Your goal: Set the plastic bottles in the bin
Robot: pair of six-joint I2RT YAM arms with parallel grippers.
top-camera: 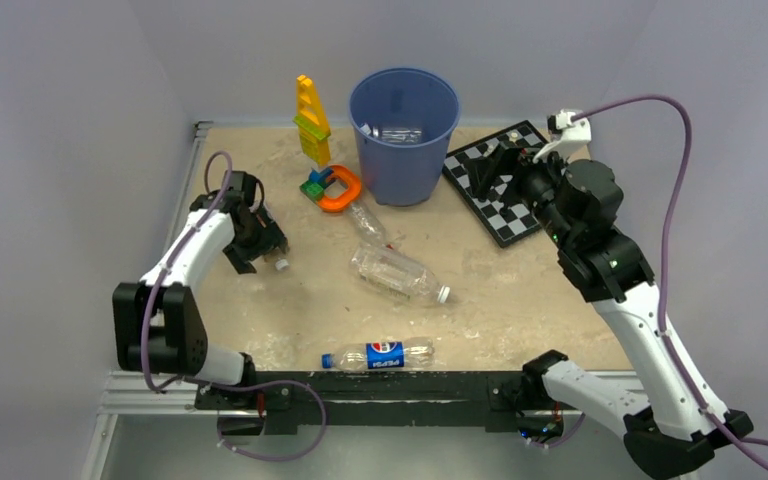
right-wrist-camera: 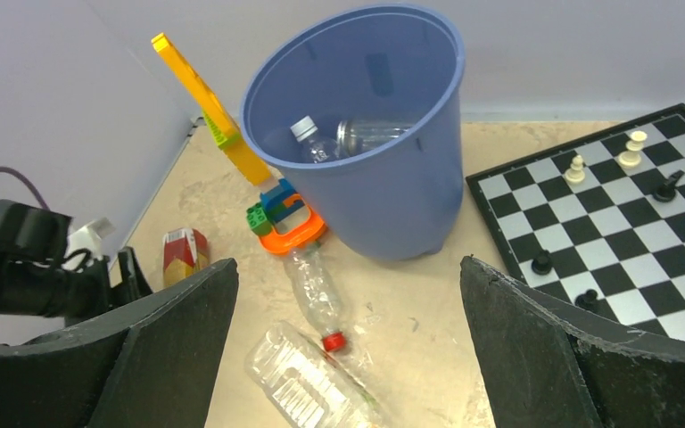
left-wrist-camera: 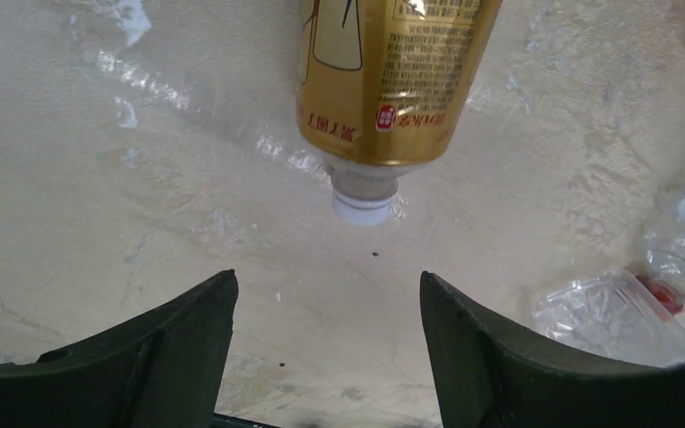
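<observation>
Gold-labelled bottle [left-wrist-camera: 383, 80] lies on the table [left-wrist-camera: 143, 223], top centre of the left wrist view, cap toward the open left end effector [left-wrist-camera: 327, 283]. Light, thin, slippery: probably best pinched across the body. Facing the bin [right-wrist-camera: 392, 196], the right end effector [right-wrist-camera: 348, 266] gapes empty.

You have the table [top-camera: 520, 300] carrying the bin [top-camera: 403, 150], a chessboard [top-camera: 505, 200] right of it, toy blocks [top-camera: 312, 130] left, 4 bottles [top-camera: 400, 272] in front.
</observation>
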